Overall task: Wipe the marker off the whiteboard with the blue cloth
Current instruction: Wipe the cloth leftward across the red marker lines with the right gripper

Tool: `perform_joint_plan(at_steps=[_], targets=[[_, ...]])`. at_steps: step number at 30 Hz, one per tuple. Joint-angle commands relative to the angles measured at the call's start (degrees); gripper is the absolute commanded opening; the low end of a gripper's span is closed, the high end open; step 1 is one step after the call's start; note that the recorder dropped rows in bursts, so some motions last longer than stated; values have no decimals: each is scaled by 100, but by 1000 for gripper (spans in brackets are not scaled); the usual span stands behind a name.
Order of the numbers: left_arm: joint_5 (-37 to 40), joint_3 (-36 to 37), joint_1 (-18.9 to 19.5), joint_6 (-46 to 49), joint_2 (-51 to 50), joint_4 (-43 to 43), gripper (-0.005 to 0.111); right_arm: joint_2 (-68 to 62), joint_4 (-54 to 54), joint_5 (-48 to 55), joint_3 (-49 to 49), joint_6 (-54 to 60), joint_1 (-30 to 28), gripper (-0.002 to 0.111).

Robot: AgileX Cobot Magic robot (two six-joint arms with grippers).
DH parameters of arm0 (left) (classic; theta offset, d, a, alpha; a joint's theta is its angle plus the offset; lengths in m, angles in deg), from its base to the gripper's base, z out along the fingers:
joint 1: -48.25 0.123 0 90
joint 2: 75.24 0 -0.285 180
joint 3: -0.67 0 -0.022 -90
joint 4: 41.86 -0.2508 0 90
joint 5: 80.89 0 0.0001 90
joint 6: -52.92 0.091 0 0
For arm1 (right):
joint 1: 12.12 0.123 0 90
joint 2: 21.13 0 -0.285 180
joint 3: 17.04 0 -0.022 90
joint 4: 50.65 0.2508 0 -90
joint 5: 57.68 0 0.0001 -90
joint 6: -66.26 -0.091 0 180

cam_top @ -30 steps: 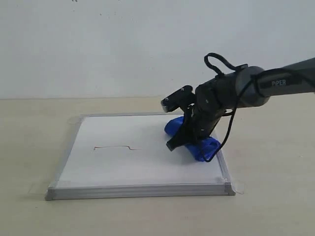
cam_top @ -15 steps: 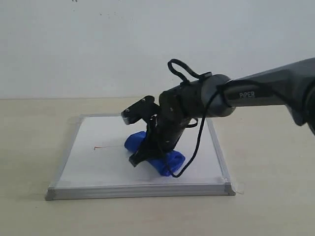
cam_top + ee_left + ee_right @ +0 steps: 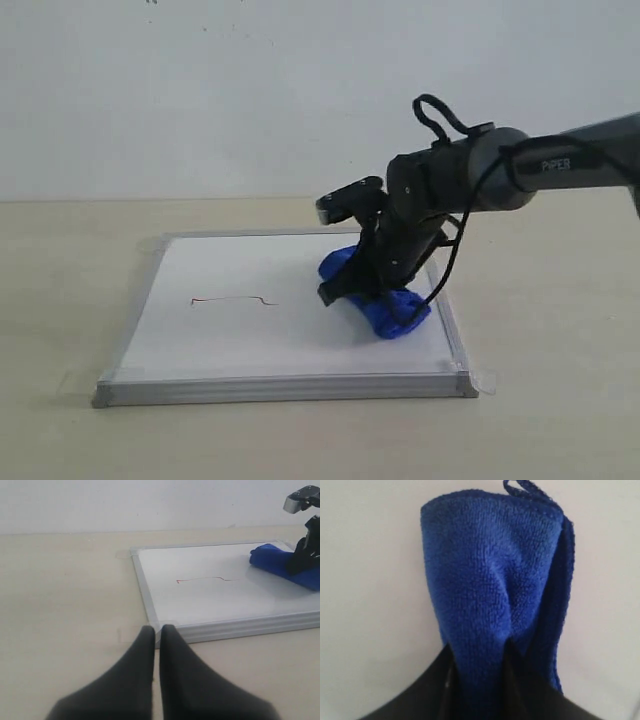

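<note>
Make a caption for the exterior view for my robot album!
Right end effector holds the blue cloth on the whiteboard, apart from the marker line not yet wiped.

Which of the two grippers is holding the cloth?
The right gripper: its jaws clamp the blue cloth on the whiteboard. The left gripper is shut on nothing, outside its frame.
</note>
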Motion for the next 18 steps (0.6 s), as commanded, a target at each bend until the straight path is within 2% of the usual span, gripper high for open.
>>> perform_joint_plan(at_steps=[1,4,6,8,11,18], targets=[[-31,-14,0,6,13,56,4,-93,825,801,67,1321,666,0],[-31,-14,0,6,13,56,4,-93,99,465,67,792,530,0],[-31,-14,0,6,13,56,4,-93,-1593,76,67,-919,78,0],[-31,-14,0,6,13,56,4,-93,-2270,18,67,-1714,-84,0],[-31,-14,0,6,13,56,4,-96,-2057,-11,67,-1664,55,0],[-31,-14,0,6,13,56,4,-118,-516,-39,114,-58,1032,0]])
